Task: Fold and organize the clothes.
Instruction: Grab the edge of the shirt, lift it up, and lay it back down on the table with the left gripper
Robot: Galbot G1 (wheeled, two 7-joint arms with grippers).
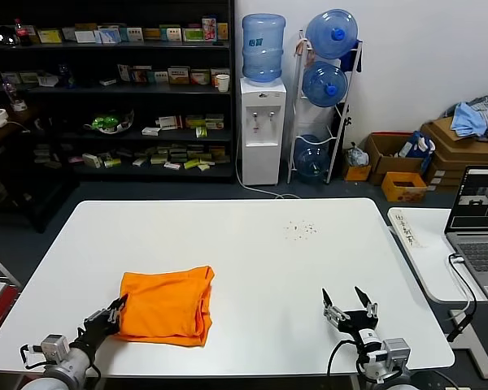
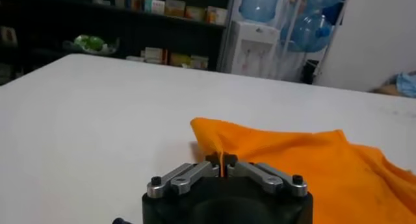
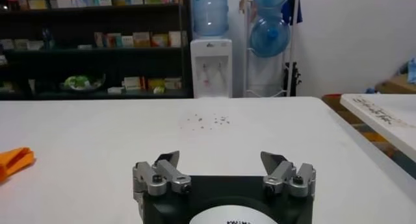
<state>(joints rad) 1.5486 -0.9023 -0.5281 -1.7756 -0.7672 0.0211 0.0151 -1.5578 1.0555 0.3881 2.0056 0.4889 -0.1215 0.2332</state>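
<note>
The white table [image 1: 252,244] fills the middle and lower part of the head view. The orange T-shirt [image 1: 164,306] lies folded into a compact rectangle in the lower left of the frame, flat on the table surface and near its front edge. The left gripper [image 1: 115,312] is at the bottom left of the frame, at the middle of the shirt's left edge; in the left wrist view its jaws are pinched together on a raised ridge of the orange fabric [image 2: 222,159]. The right gripper [image 1: 349,306] sits at the bottom right of the frame, over bare table, well apart from the shirt, jaws spread wide and holding nothing.
</note>
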